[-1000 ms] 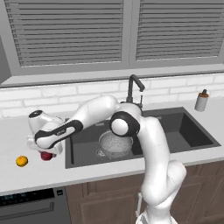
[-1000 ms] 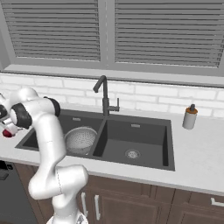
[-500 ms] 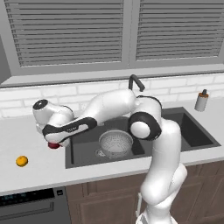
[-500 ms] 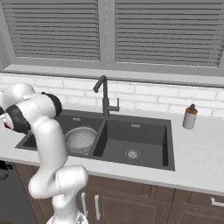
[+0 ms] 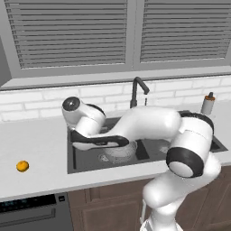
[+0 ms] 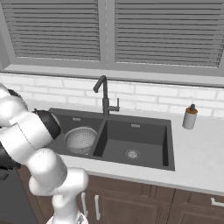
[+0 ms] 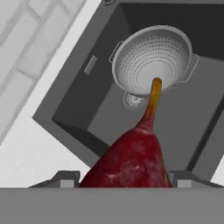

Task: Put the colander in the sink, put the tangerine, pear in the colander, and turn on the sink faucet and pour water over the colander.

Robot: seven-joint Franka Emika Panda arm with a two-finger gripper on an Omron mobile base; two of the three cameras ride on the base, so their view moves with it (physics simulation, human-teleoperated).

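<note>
Now the fingers point(image 7: 120, 177) stand wide apart with the dark red pear point(image 7: 129, 159) gripped between them, its stem pointing out over the left basin of the sink point(image 7: 83, 94). Below, the colander point(image 7: 151, 59) sits upright in that basin, beside the drain, holding nothing. Off to the left, the tangerine point(image 5: 22, 166) lies on the counter point(image 5: 31, 144), well apart from the sink, whose faucet point(image 6: 103, 96) rises behind the divider.

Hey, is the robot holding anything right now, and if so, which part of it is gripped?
Yes: the pear, gripped between the jaws around its broad lower body. Its stem end points away from the hand toward the colander in the sink.
</note>
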